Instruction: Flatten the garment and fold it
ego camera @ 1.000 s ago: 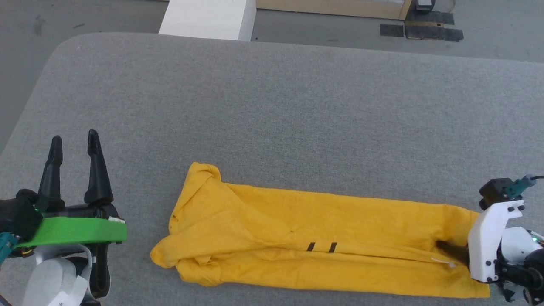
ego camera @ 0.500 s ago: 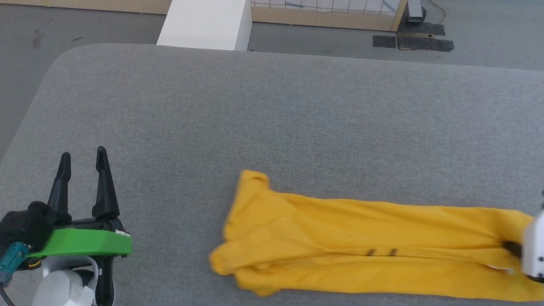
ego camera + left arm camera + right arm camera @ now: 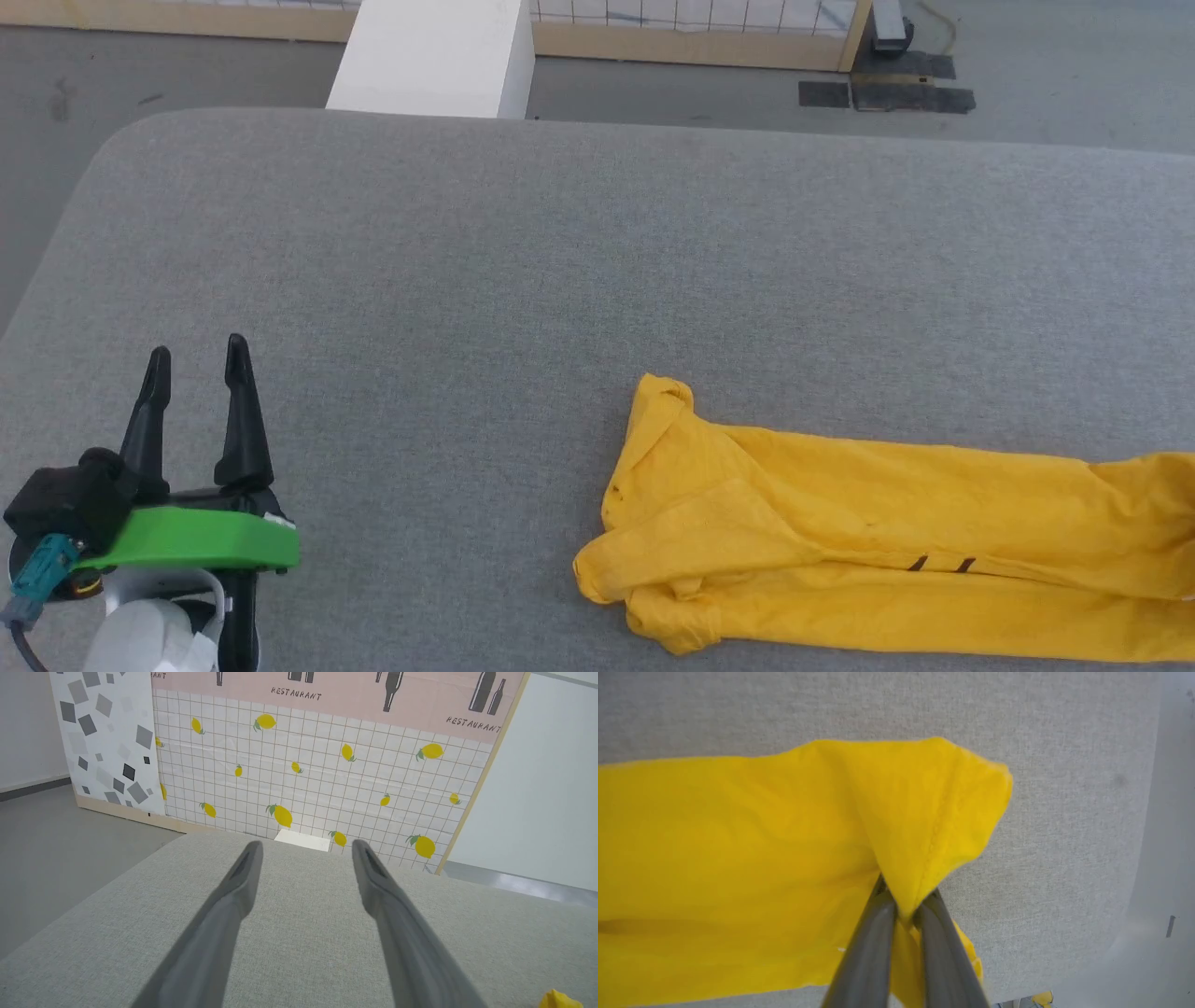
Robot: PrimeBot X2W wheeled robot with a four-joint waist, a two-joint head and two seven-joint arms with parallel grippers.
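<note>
Dragged rightward along the counter [image 3: 467, 280], the yellow shirt [image 3: 840, 541] lies bunched, one end pinched in the closed right claw [image 3: 903, 900], left claw [image 3: 198, 350] wide open and empty; best pulled low and steadily.

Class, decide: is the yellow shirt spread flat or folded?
Folded: the shirt lies as a narrow band of overlapping layers, its left end bunched; the right pincer pinches the middle of the right end.

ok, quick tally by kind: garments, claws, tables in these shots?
Garments: 1, yellow T-shirt
Claws: 2, left claw open, right claw shut on the T-shirt's end
Tables: 1, grey table
Total: 4
</note>
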